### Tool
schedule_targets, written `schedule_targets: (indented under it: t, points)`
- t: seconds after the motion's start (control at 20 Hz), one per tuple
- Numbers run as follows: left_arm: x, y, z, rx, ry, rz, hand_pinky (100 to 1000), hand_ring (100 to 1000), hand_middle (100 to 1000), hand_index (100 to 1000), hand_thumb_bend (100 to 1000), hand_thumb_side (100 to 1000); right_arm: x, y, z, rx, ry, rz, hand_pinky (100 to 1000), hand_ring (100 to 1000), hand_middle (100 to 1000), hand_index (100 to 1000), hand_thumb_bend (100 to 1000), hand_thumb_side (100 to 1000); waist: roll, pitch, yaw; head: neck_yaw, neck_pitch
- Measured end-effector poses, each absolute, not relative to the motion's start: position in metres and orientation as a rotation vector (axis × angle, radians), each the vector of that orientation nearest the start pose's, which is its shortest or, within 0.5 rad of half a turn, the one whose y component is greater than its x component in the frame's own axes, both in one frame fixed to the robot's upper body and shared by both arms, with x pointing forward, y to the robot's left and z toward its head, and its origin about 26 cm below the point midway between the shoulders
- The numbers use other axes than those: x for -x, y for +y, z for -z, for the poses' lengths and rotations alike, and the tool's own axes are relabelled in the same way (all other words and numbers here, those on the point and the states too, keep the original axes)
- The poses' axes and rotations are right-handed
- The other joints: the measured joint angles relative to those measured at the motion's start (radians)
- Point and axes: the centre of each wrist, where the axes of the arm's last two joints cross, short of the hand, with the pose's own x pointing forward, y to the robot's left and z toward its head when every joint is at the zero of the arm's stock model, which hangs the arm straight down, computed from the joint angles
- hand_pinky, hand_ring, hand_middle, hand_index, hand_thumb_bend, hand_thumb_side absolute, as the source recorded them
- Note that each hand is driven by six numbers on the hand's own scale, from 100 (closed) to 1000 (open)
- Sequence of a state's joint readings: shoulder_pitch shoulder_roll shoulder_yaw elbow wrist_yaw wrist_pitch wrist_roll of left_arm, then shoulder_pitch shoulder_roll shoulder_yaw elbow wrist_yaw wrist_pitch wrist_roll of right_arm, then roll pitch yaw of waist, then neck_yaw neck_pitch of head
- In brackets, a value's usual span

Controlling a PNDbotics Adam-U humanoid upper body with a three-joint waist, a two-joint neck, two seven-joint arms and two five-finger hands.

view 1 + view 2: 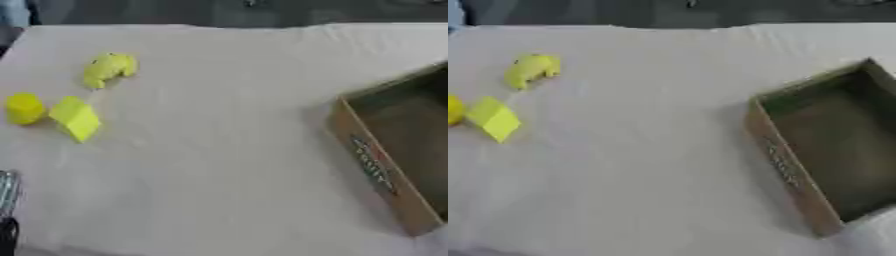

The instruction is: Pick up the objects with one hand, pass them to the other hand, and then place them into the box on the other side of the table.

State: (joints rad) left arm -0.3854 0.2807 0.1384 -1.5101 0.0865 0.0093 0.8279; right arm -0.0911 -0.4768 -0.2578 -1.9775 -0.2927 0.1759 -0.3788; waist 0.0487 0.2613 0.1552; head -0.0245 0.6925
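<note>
Only a sliver of the left hand (pixel 7 210) shows at lower left, its fingers unreadable. Three yellow objects (pixel 77 118) lie upper left on the desk (pixel 219 150); the box (pixel 833 145) sits at right.

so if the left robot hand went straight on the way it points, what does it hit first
Only a sliver of the left robot hand shows, at the lower left edge, seemingly aimed up the table. Probably the round yellow object first, but its heading is unclear.
</note>
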Motion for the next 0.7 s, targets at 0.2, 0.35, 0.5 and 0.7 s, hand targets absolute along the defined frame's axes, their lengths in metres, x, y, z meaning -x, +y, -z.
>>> schedule_targets:
  t: [0.2,0.35,0.5,0.7]
  points:
    - [-0.3661,0.3120,-0.1166,-0.728,-1.833,-0.701,514,728,766,803,833,549,-0.2672,-0.3640,-0.1838,0.495,-1.958,0.262,1000,942,1000,1000,100,600,0.000,0.000,0.000,0.013,0.000]
    - [-0.3661,0.3120,-0.1165,-0.728,-1.833,-0.701,514,727,766,802,833,548,-0.2672,-0.3640,-0.1838,0.495,-1.959,0.261,1000,942,1000,1000,100,598,0.000,0.000,-0.001,0.018,0.000]
    - [-0.3663,0.3120,-0.1168,-0.727,-1.833,-0.700,514,725,760,798,835,545,-0.2672,-0.3640,-0.1838,0.496,-1.960,0.262,1000,941,1000,1000,100,597,0.001,0.000,-0.004,0.022,-0.001]
    - [-0.3705,0.3109,-0.1230,-0.742,-1.834,-0.670,515,724,757,797,854,535,-0.2673,-0.3642,-0.1844,0.501,-1.964,0.262,1000,941,1000,1000,100,594,0.004,0.000,-0.016,0.020,-0.001]
